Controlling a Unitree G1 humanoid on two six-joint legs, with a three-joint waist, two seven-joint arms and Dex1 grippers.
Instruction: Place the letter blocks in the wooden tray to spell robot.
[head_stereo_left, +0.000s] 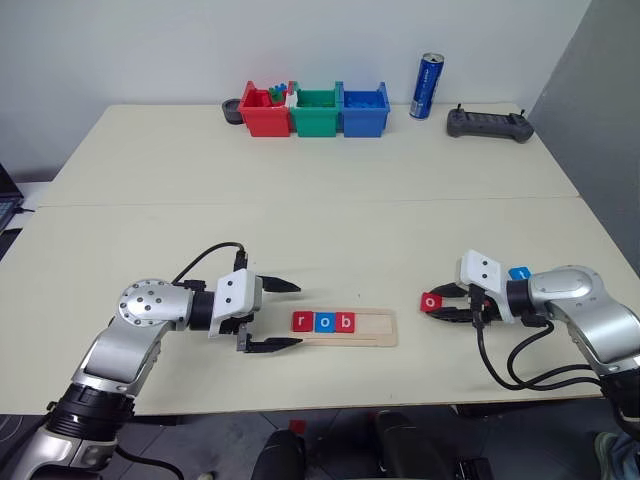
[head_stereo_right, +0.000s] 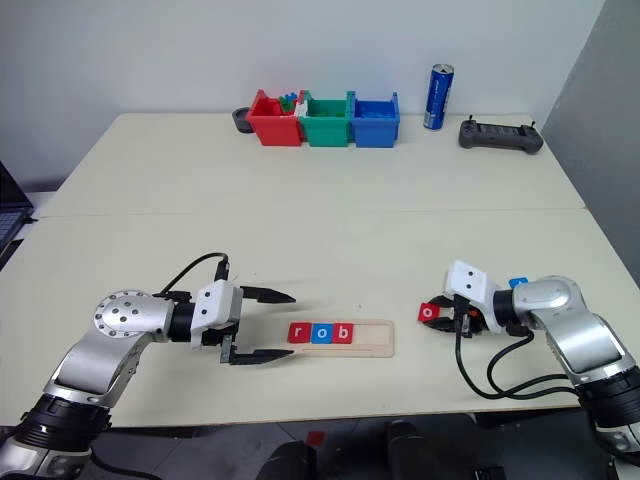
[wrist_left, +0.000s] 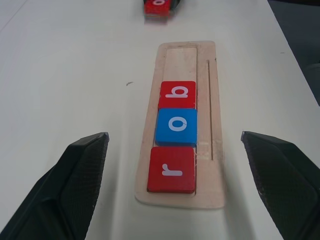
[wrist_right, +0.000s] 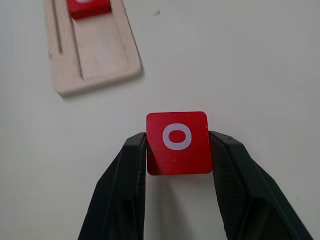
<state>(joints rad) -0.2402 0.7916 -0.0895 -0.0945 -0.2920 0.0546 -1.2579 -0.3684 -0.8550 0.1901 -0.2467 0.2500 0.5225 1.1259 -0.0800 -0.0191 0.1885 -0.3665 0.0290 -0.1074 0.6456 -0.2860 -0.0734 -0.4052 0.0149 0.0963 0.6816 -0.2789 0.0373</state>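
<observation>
My right gripper (wrist_right: 177, 150), angled down toward table, clamps red square "o" tile (wrist_right: 177, 142) just right of pale wooden tray (head_stereo_left: 375, 328). Tray holds red "r", blue "o", red "b" tiles. My left gripper (head_stereo_left: 275, 315), jaws wide apart, hovers at tray's left end.

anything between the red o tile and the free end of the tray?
Nothing visible. The right pincer is shut on the red o tile, and only bare table lies between it and the tray's free slots past r, o, b.
</observation>
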